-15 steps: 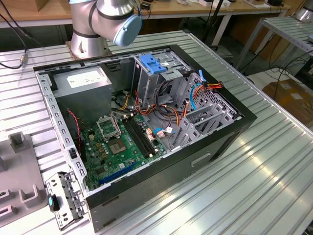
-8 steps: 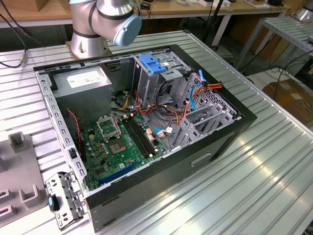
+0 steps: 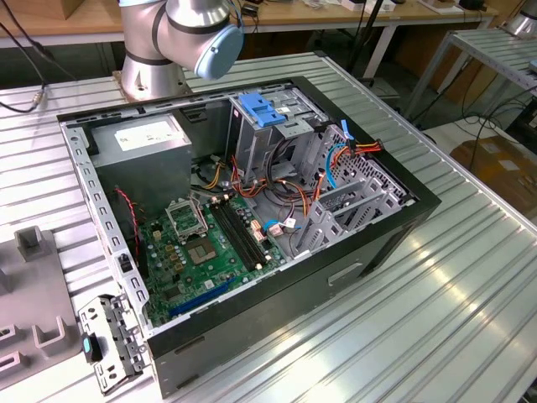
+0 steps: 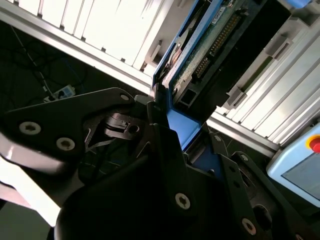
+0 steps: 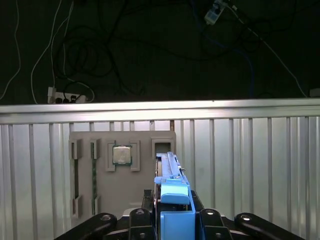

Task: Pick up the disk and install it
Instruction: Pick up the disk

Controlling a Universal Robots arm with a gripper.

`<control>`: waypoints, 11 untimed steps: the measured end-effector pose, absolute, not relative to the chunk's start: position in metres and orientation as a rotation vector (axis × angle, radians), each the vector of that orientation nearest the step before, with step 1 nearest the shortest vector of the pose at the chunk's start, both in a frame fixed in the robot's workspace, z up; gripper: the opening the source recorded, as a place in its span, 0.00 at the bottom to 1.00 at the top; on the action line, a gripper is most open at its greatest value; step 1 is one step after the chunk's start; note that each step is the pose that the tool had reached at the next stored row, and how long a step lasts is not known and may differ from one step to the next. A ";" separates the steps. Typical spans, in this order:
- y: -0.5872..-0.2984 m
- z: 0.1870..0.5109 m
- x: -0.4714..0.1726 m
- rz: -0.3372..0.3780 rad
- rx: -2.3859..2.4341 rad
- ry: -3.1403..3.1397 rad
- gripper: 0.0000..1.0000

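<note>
My gripper [image 5: 175, 222] is shut on the disk [image 5: 172, 192], which stands on edge between the two dark fingers [image 5: 141, 220] with its blue plastic rail facing the camera. The disk hangs over or at a grey fixture plate [image 5: 140, 142] on the ribbed aluminium table; whether it touches the plate I cannot tell. In the second wrist view the disk [image 4: 200, 55] shows its green circuit board and blue rail, clamped in the gripper [image 4: 187, 132]. In the exterior view the open computer case [image 3: 336, 277] lies on the table with its bare-metal drive cage [image 3: 264, 113] topped by a blue tab.
Inside the case are a grey power supply [image 3: 143, 138], a green motherboard [image 3: 210, 243] and loose coloured cables [image 3: 352, 151]. The arm's base [image 3: 155, 50] stands behind the case. A processor chip [image 5: 121, 155] sits in the fixture plate. Beyond the table edge [image 5: 160, 107] lie floor cables.
</note>
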State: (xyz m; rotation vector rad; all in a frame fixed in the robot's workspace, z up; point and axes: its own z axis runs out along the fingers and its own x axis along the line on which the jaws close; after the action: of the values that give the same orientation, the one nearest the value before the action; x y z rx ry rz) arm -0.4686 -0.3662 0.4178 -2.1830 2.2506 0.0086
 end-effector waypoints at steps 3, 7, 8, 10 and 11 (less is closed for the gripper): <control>-0.366 0.423 -0.469 0.009 -2.183 2.251 0.37; -0.366 0.429 -0.469 0.008 -2.183 2.251 0.37; -0.366 0.432 -0.469 0.009 -2.183 2.251 0.37; -0.366 0.437 -0.469 0.009 -2.183 2.251 0.37; -0.366 0.441 -0.469 0.009 -2.183 2.251 0.37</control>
State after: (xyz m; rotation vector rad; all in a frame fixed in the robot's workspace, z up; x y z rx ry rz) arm -0.4686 -0.3662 0.4408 -2.1830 2.2505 0.0085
